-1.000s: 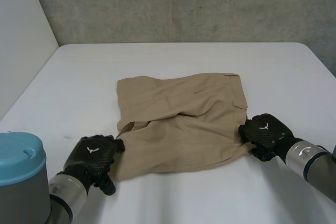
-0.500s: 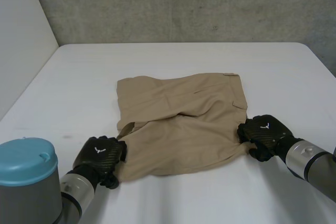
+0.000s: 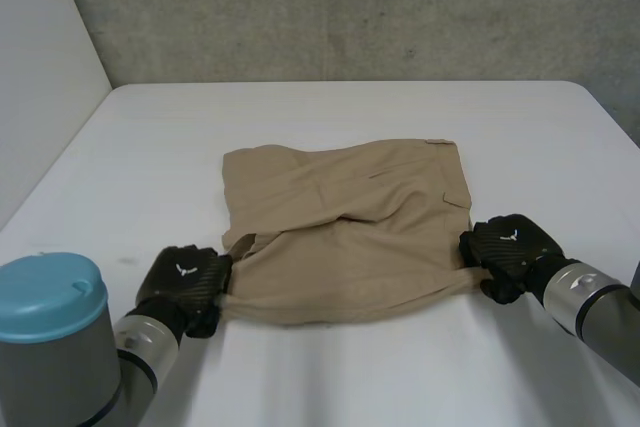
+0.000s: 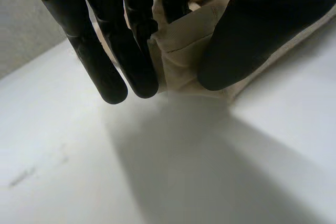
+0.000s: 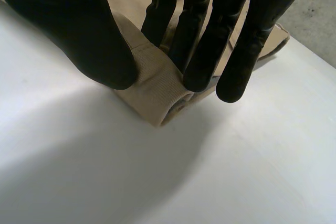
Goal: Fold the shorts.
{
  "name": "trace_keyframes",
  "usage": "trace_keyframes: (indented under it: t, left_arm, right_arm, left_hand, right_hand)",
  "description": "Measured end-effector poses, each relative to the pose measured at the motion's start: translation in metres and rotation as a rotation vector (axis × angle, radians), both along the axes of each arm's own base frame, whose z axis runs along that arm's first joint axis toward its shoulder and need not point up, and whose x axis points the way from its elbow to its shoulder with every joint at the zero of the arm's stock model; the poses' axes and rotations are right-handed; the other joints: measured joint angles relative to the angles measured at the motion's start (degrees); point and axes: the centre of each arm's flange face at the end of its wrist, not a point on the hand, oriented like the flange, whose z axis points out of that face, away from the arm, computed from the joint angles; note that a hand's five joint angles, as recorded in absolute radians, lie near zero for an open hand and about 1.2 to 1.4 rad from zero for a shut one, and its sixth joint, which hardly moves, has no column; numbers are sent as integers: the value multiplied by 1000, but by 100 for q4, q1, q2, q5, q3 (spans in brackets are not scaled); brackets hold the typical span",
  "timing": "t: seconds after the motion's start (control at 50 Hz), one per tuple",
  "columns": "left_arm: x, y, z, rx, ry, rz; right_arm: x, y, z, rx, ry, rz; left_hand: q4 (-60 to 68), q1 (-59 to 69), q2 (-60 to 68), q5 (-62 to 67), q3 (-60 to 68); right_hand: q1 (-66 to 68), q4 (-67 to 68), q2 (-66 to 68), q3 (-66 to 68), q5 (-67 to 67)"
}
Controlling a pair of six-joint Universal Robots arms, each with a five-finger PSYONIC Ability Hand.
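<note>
We record that the left hand (image 3: 185, 282) has advanced from beside the shorts (image 3: 345, 217) onto their near left corner and now pinches it. The near hem has drawn slightly inward.

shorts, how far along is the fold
Done: the shorts lie spread mostly flat on the table. In hand: the left hand pinches the near left corner and the right hand pinches the near right corner. Left: the near edge is not yet carried over toward the far edge.
</note>
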Motion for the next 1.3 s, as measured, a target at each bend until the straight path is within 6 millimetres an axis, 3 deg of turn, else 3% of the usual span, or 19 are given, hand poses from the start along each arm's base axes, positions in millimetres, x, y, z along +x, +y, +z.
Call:
trace_keyframes:
  t: [0.3, 0.32, 0.5, 0.6, 0.74, 0.86, 0.98, 1.02, 1.08, 1.1, 1.12, 1.16, 1.18, 1.2, 1.22, 1.24, 1.26, 1.28, 1.3]
  left_arm:
    - [20, 41, 68, 18, 5, -3]
    - [27, 53, 76, 54, -15, -2]
    - [48, 91, 89, 198, -92, -3]
    - [49, 91, 88, 201, -92, 1]
    - [34, 56, 74, 137, -60, 15]
    - [10, 1, 67, 39, -17, 34]
    - [-22, -68, 102, -151, 75, 53]
    - [-27, -79, 112, -191, 94, 60]
    - [-39, -109, 153, -337, 165, 89]
    - [-39, -109, 153, -337, 165, 89]
    - [-45, -125, 185, -448, 223, 111]
    - [-47, -131, 208, -529, 268, 124]
    - [-47, -136, 231, -619, 320, 137]
    - [-47, -136, 231, -619, 320, 137]
    - [-45, -136, 278, -800, 427, 160]
    - [-45, -136, 278, -800, 427, 160]
    - [-41, -131, 307, -915, 499, 171]
    - [-41, -131, 307, -915, 499, 171]
    - [-38, -125, 321, -975, 537, 175]
  right_arm:
    - [-3, 49, 59, 106, 145, 54]
    - [-7, 63, 70, 116, 205, 94]
    - [-19, 108, 97, 100, 380, 237]
    - [-18, 105, 98, 58, 374, 239]
    - [-8, 71, 82, 22, 281, 180]
    - [8, 38, 70, -11, 235, 142]
    - [32, -4, 89, -168, 209, 65]
    - [33, -7, 91, -180, 205, 60]
    - [45, -35, 132, -370, 111, -9]
    - [45, -35, 132, -370, 111, -9]
    - [51, -53, 171, -528, 10, -59]
    - [53, -61, 194, -623, -57, -88]
    - [53, -63, 203, -658, -82, -97]
    - [53, -63, 203, -658, -82, -97]
    - [53, -70, 257, -870, -242, -150]
    - [53, -70, 257, -870, -242, -150]
    - [51, -69, 280, -964, -316, -169]
    - [51, -69, 280, -964, -316, -169]
    - [50, -68, 289, -1001, -346, -175]
  left_hand:
    - [1, 0, 14, 0, 6]
    - [11, 0, 14, 0, 6]
    - [22, 0, 13, 0, 11]
    - [22, 0, 16, 0, 12]
    - [23, 0, 17, 0, 13]
    - [23, 31, 18, 0, 28]
    - [24, 44, 24, 0, 34]
    - [24, 49, 24, 0, 34]
    - [25, 54, 27, 0, 37]
    - [25, 54, 27, 0, 37]
    - [25, 54, 27, 0, 37]
    - [26, 54, 28, 0, 38]
    - [26, 54, 28, 0, 38]
    - [26, 54, 28, 0, 38]
    - [27, 54, 31, 0, 38]
    - [27, 54, 31, 0, 38]
    - [27, 54, 33, 0, 38]
    - [27, 54, 33, 0, 38]
    - [27, 54, 34, 0, 38]
  right_hand:
    - [0, 0, 0, 0, 14]
    - [0, 0, 0, 0, 38]
    - [0, 0, 0, 0, 40]
    - [0, 0, 0, 0, 40]
    - [1, 0, 0, 0, 94]
    - [88, 0, 0, 0, 109]
    - [217, 0, 0, 0, 111]
    - [217, 0, 0, 0, 111]
    - [217, 3, 2, 6, 113]
    - [217, 3, 2, 6, 113]
    - [217, 3, 36, 8, 113]
    - [217, 3, 36, 8, 113]
    - [217, 3, 37, 8, 113]
    - [217, 3, 37, 8, 113]
    - [217, 3, 51, 8, 113]
    - [217, 3, 51, 8, 113]
    - [217, 3, 51, 8, 113]
    - [217, 3, 51, 8, 113]
    - [217, 3, 51, 8, 113]
